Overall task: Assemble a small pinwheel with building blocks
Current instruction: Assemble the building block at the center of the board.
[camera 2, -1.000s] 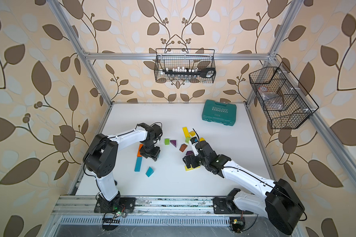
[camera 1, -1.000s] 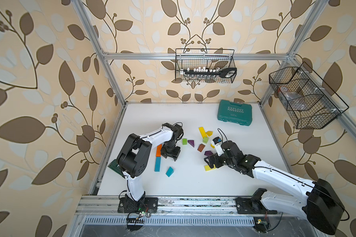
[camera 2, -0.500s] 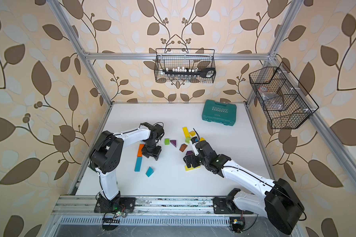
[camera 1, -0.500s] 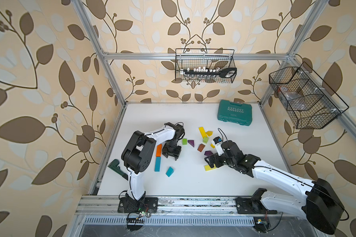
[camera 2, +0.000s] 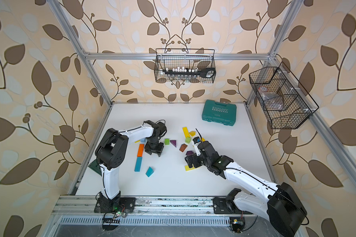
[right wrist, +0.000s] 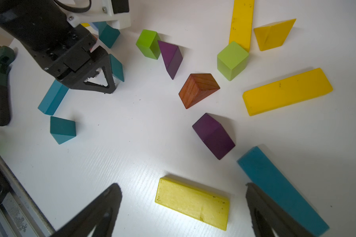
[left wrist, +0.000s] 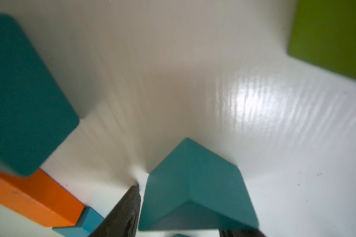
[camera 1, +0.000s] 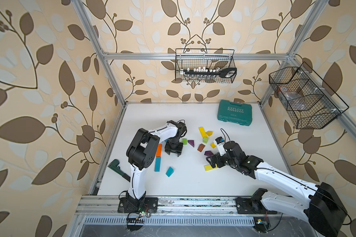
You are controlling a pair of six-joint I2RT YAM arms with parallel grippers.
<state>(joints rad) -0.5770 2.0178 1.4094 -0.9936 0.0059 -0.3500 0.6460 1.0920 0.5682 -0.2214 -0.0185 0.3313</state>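
Alt text: a white surface (camera 1: 193, 184) inside a wallpapered cell, with two robot arms reaching in from the near edge. The building blocks (camera 1: 202, 131) are lying loose and scattered between them. Nothing shaped like a pinwheel is showing yet, so the assembly seems to be only beginning.

The left gripper (camera 1: 173, 153) is clamping a teal wedge (left wrist: 193, 184) between its fingers, low over the surface. It is working just beside an orange bar (camera 1: 158, 149) and a teal bar (camera 1: 157, 164), which are lying end to end (whether that line is a deliberate start is unclear).

The right gripper (right wrist: 182, 185) is hovering with its jaws wide apart and empty over a yellow bar (right wrist: 191, 203), with a purple wedge (right wrist: 213, 135) sitting near it.

Green cubes (right wrist: 148, 44), a brown wedge (right wrist: 197, 89) and more yellow pieces are lying unplaced. Judging from this, nearly all the arranging is waiting to be done.
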